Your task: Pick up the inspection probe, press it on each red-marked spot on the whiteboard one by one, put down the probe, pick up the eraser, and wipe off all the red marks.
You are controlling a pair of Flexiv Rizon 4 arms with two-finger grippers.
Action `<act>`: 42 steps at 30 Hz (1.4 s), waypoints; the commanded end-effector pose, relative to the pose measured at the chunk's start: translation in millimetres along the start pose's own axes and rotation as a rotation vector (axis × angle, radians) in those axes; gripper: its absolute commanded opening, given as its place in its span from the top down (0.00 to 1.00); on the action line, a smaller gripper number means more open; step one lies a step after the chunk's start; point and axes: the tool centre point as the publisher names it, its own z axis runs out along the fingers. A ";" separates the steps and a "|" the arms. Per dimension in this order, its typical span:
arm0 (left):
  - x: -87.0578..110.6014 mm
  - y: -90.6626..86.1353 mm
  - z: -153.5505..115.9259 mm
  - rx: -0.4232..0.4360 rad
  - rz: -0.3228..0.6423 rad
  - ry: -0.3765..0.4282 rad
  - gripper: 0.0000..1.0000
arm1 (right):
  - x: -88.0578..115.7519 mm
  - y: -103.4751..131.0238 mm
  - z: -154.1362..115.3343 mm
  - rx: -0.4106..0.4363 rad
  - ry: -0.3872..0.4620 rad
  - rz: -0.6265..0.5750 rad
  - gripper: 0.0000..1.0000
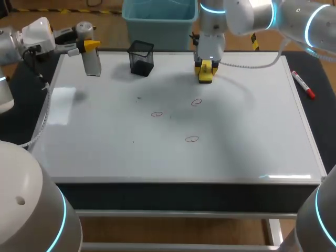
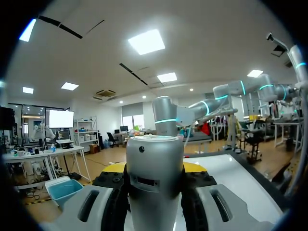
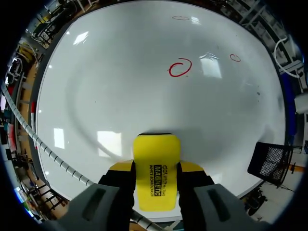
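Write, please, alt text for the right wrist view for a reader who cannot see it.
The right gripper is shut on a yellow eraser over the whiteboard. Three red marks lie ahead of it; a black mesh cup stands beside.

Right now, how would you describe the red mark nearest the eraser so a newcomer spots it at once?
Start at the whiteboard and find the yellow eraser held in the right gripper near its far edge. The mark is the red ring just in front of that eraser. The left ring and the front ring both lie farther from it.
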 end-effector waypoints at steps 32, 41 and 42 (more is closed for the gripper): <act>0.6 -0.9 0.1 0.000 0.002 -0.002 1.00 | 77.1 60.3 -62.6 0.131 0.019 0.272 1.00; 0.6 -0.9 0.1 0.000 0.002 -0.002 1.00 | 115.9 93.4 -64.7 0.148 0.003 0.371 1.00; 0.6 -0.9 0.1 0.000 0.002 -0.002 1.00 | 119.6 97.6 -65.0 0.149 0.004 0.383 1.00</act>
